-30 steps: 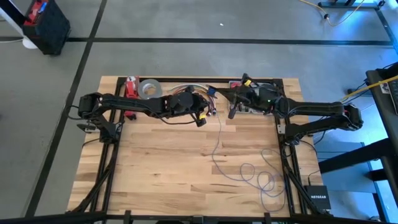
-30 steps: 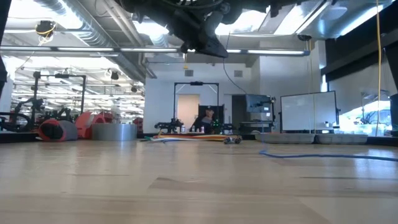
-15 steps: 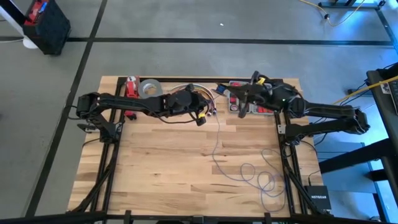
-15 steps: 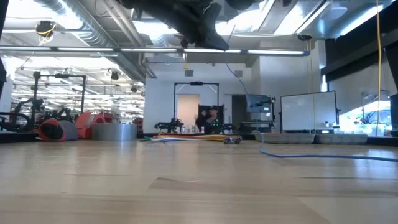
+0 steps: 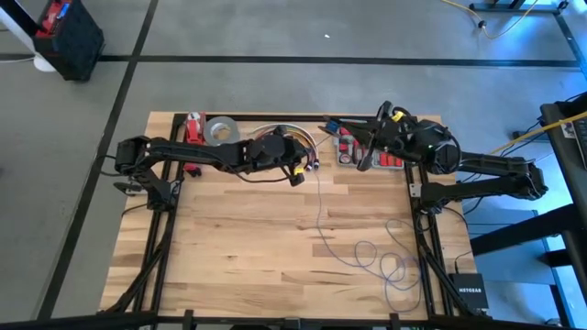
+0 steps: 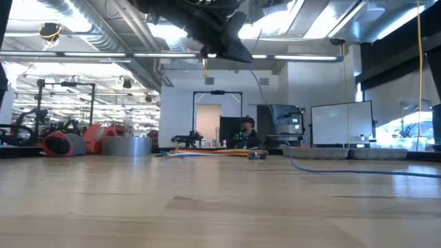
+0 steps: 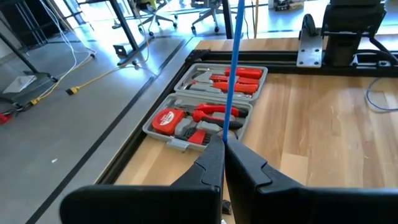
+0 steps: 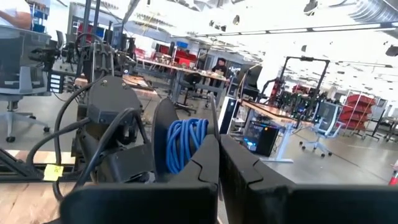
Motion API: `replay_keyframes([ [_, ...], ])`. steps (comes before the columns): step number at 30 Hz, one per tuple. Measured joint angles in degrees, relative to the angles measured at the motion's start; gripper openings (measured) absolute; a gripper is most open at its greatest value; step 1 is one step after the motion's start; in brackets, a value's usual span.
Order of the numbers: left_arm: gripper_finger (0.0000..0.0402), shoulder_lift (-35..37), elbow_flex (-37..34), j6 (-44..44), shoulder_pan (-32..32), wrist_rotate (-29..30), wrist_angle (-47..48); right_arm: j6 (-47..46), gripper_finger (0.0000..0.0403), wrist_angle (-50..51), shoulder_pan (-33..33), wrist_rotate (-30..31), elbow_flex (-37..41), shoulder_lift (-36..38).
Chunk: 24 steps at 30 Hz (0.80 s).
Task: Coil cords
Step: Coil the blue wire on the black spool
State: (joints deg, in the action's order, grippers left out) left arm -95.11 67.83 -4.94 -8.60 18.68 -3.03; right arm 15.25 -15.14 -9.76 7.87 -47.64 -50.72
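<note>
Above the far middle of the table point(image 5: 229, 238), we see the left hand point(image 5: 298, 179) pinched fully shut on the cord point(image 5: 320, 215). From the left wrist view, the thin blue strand point(image 7: 233, 74) runs straight away from between the two closed fingers point(image 7: 211, 165), so this hand has hold of it. From there the cord drops to the wood and trails toward the near right corner, where we find it lying in several loose, overlapping loops point(image 5: 390, 261) just beside the right arm's base rail.

Over at the far right of the table, the right hand point(image 5: 364, 163) hovers above the open tool case point(image 5: 353, 147) with its red-handled tools. Its fingers point(image 8: 208, 158) are pressed together, and we cannot make out anything between them. In its wrist view we see a bundle of blue cable point(image 8: 183, 142) coiled beyond the fingertips.

Along the far edge we note a roll of grey tape point(image 5: 218, 130), a red object point(image 5: 193, 128) beside it, and a short arched bundle of coloured cables point(image 5: 289, 131) behind the left hand. From the low view, the left hand point(image 6: 234, 49) hangs high above the wood, with the cord point(image 6: 265, 93) falling from it to the table.
</note>
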Motion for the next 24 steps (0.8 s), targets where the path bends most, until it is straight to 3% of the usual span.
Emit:
replay_keyframes([
  [5,0.0001,0.0,-0.1,0.0,0.0,0.1,1.6,0.9,0.0003,4.2,0.0,-2.9,-0.3,-0.3],
  [16,0.0001,1.2,-0.3,1.5,-1.0,2.1,10.9,7.2,0.0003,29.6,0.0,-2.3,-0.6,-2.0],
  [24,0.0001,1.2,-0.2,1.6,-1.3,2.0,8.0,7.3,0.0003,32.0,0.0,7.1,1.3,-9.4],
])
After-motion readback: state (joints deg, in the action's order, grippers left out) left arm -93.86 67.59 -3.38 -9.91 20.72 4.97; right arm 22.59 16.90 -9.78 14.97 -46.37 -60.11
